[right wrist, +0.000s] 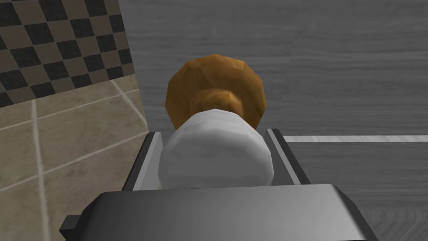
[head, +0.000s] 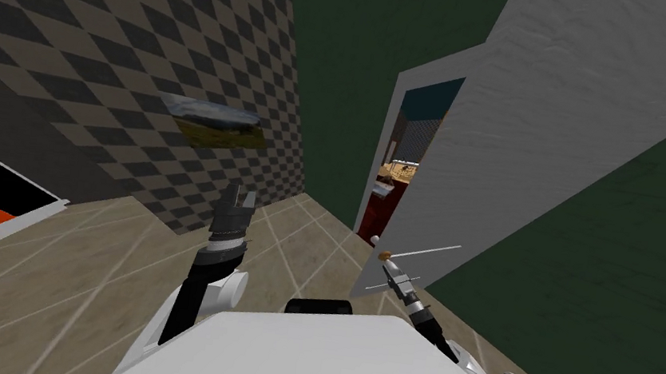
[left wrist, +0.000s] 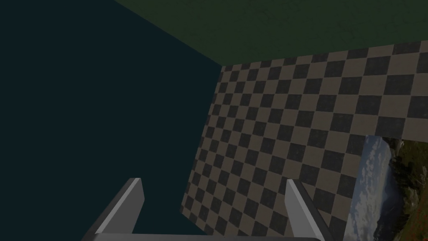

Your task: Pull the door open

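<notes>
Right wrist view: right tool (right wrist: 213,137) clamped on the white knob (right wrist: 215,157) of the grey door (right wrist: 326,62) (left tool (left wrist: 213,182) spread, empty).

place: a room in a house | walls: brown and black checked wall (head: 103,21), dark green wall (head: 367,40) | floor: pale tan tiled floor (head: 71,267) | on wall: wide landscape picture (head: 212,124) | door: big grey door (head: 538,143), part open onto another room
</notes>
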Tool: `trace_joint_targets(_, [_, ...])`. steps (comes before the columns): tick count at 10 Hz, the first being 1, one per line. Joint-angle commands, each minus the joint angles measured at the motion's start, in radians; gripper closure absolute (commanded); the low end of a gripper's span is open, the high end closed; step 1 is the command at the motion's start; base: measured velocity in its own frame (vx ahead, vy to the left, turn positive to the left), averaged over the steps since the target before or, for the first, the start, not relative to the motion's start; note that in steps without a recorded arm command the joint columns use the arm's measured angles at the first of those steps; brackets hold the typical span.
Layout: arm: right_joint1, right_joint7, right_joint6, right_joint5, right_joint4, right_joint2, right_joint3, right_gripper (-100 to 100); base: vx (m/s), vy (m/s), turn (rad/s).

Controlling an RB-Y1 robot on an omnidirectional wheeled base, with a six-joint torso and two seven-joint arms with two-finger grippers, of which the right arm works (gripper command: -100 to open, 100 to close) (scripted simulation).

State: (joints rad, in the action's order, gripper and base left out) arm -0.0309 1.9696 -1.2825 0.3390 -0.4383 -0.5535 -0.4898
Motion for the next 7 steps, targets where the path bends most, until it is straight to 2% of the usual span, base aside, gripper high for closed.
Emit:
trace_joint_targets(1, [-0.015, 0.002, -0.016, 0.002, -0.009, -0.011, -0.003, 100, -0.205, -0.090, 0.148])
trace_joint_targets(2, [-0.019, 0.005, -0.028, 0.002, -0.004, -0.014, -0.007, 100, -0.209, -0.072, 0.131])
trace_joint_targets(3, [-0.024, -0.002, -0.008, 0.002, -0.027, -0.014, -0.004, 100, -0.090, -0.033, 0.027])
trace_joint_targets(7, [-0.026, 0.004, -0.029, 0.002, -0.008, -0.015, -0.010, 100, -0.167, -0.066, 0.160])
